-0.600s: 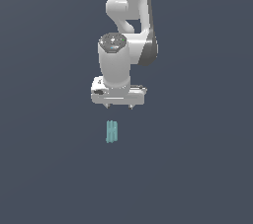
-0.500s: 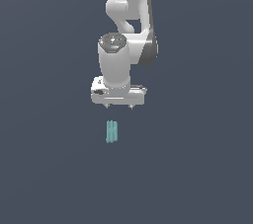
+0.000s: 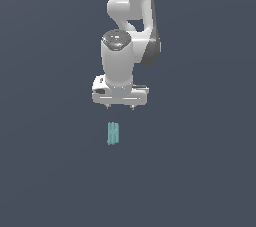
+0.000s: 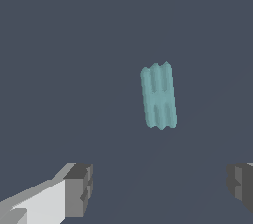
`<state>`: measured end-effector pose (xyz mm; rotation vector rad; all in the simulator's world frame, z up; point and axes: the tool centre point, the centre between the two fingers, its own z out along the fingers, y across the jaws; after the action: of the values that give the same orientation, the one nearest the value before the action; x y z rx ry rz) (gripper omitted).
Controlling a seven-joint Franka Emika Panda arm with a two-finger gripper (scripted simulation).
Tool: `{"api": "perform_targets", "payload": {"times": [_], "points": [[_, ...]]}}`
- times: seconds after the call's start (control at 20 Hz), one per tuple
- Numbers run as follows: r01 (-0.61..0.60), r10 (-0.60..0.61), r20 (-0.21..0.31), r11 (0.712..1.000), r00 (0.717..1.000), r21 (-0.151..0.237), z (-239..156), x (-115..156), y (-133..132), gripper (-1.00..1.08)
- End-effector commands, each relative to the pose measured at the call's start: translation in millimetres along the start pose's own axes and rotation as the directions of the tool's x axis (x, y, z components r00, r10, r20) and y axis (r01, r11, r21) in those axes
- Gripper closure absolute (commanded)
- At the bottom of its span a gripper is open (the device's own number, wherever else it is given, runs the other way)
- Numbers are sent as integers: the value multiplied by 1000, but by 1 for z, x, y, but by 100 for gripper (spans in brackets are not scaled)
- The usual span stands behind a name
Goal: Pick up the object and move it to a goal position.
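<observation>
The object is a small teal ridged block (image 3: 113, 133) lying on the dark grey surface. It also shows in the wrist view (image 4: 158, 96), alone on the surface. My white gripper (image 3: 120, 107) hangs above the block with a clear gap, slightly to the exterior view's right of it. Its fingers are spread wide and hold nothing. In the wrist view the two grey fingertips (image 4: 79, 190) stand far apart, and the block lies beyond them, not between them.
The flat dark grey surface (image 3: 200, 171) fills both views. The white arm (image 3: 130, 21) rises behind the gripper.
</observation>
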<state>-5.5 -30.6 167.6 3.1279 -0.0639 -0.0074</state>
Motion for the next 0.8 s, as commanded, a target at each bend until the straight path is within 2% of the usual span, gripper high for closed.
{"api": "perform_targets", "payload": {"times": [0.0,0.4,0.75], "points": [[0,0,1,1000,1000,0,0,0,0,-92],[24,-24,0,1000,1000,1,20,12,7,-92],[71,-71,-2,997,997,5,60,31,22,-92]]}}
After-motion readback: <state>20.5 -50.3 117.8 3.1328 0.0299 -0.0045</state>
